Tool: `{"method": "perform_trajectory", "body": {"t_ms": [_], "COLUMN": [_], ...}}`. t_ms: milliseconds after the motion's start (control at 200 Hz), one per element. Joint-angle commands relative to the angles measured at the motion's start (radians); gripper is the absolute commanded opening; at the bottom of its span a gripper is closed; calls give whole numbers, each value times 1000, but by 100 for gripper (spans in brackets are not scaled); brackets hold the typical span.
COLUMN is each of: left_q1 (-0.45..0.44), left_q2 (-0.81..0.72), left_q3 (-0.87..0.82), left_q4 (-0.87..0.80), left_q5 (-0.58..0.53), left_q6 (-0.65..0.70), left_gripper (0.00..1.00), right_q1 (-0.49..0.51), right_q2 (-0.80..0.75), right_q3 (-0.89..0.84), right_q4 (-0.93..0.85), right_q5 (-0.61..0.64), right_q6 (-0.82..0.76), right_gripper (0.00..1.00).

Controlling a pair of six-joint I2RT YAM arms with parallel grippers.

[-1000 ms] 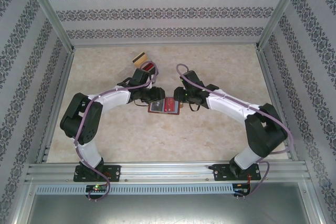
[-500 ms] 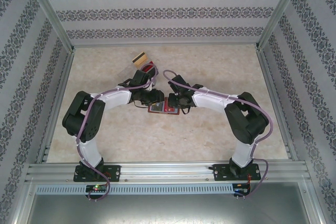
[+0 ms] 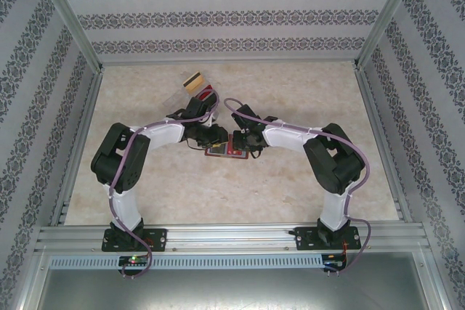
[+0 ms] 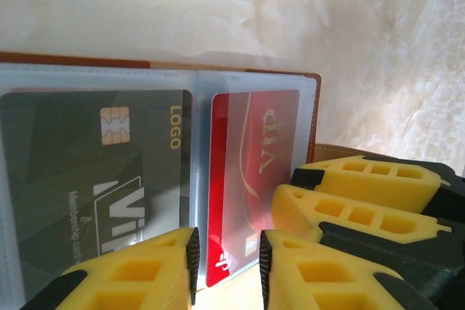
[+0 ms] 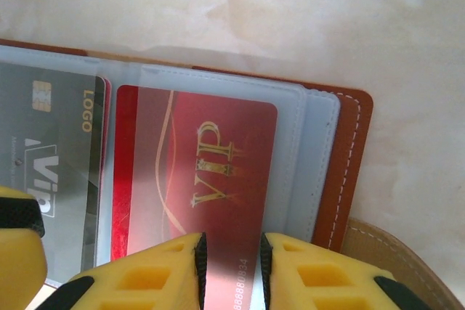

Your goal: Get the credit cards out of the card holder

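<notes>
Two arms meet over the open card holder (image 3: 226, 152), which lies flat on the marbled table (image 3: 312, 99) about mid-table, between the grippers.

Left gripper (image 3: 217, 136): the left wrist view has its yellow fingers (image 4: 142, 274) low in frame, jaws drawn to a narrow slit. The lower corner of the red VIP card (image 4: 251, 172) and the clear sleeve's edge sit at that slit. Cannot tell if anything is pinched.

Right gripper (image 3: 239, 140): the right wrist view shows its fingers (image 5: 320, 281) nearly together. The near edge of the sleeved red VIP card (image 5: 192, 165) runs into the gap. Contact likely, firm clamp not discernible.

Holder details: brown stitched cover (image 5: 350, 157), clear plastic pockets. Grey card (image 4: 94, 186) marked LOGO, with a chip, is in the pocket beside the red one; both are still inside their sleeves.

The right gripper's fingers (image 4: 349, 212) show at the holder's right edge in the left wrist view, just beside the left gripper.

Two loose cards lie farther back on the table, a tan card (image 3: 193, 80) and a red card (image 3: 208, 94), near each other.
</notes>
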Motion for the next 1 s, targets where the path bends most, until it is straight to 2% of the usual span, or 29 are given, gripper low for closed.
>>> {"method": "perform_trajectory", "body": {"t_ms": [0, 325, 994], "left_q1": [-6, -7, -7], "left_q2": [29, 59, 100], "left_q3": [29, 46, 45], "left_q4": [-26, -45, 29], "left_q5": [24, 28, 117], "left_q6": [8, 20, 18], "left_gripper": [31, 30, 26], "right_q1": [-13, -16, -20], "right_q2": [25, 42, 45], "right_q3": [16, 19, 13], "right_q4": [-10, -22, -27], "right_q5": [-21, -22, -21], "right_q6": [-4, 2, 8], "right_gripper": [29, 27, 25]}}
